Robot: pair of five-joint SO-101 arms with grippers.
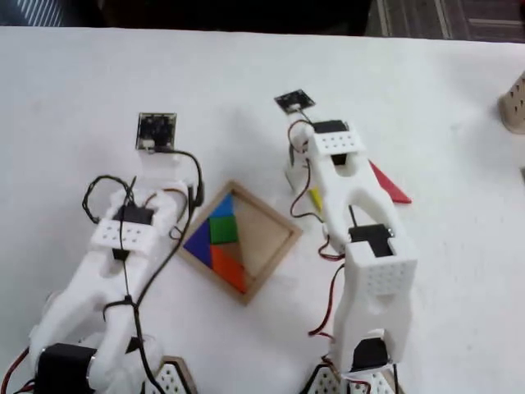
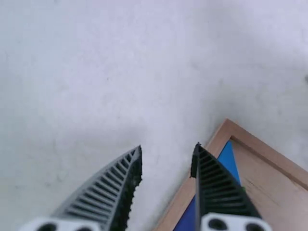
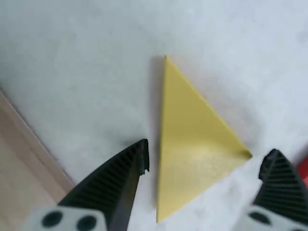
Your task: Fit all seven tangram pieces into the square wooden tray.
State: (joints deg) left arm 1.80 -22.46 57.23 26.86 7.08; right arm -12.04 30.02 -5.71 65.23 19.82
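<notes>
Wooden tray (image 1: 267, 239) — coloured pieces (image 1: 222, 231) inside

You see a white table (image 1: 246, 82), a beige dotted block (image 1: 514, 103) at its two o'clock edge, and dark floor (image 1: 205, 12) at twelve.

Both arms are built from white moulded plastic shells. The left arm (image 1: 98, 279) has a hole-grid plate (image 1: 123, 235), a black motor block (image 1: 61, 361) at its base, and loose black cables (image 1: 187, 168) running to a small black square circuit board (image 1: 156, 130). The right arm (image 1: 361, 213) has a like hole grid, with thin red wires (image 1: 330, 300) along its side. The left claw (image 2: 166, 154) has ribbed, saw-edged fingers (image 2: 216, 192), one grey and one black, on white mounts with dark screw holes. The right claw (image 3: 208, 151) has black ribbed fingers (image 3: 110, 185).
</notes>
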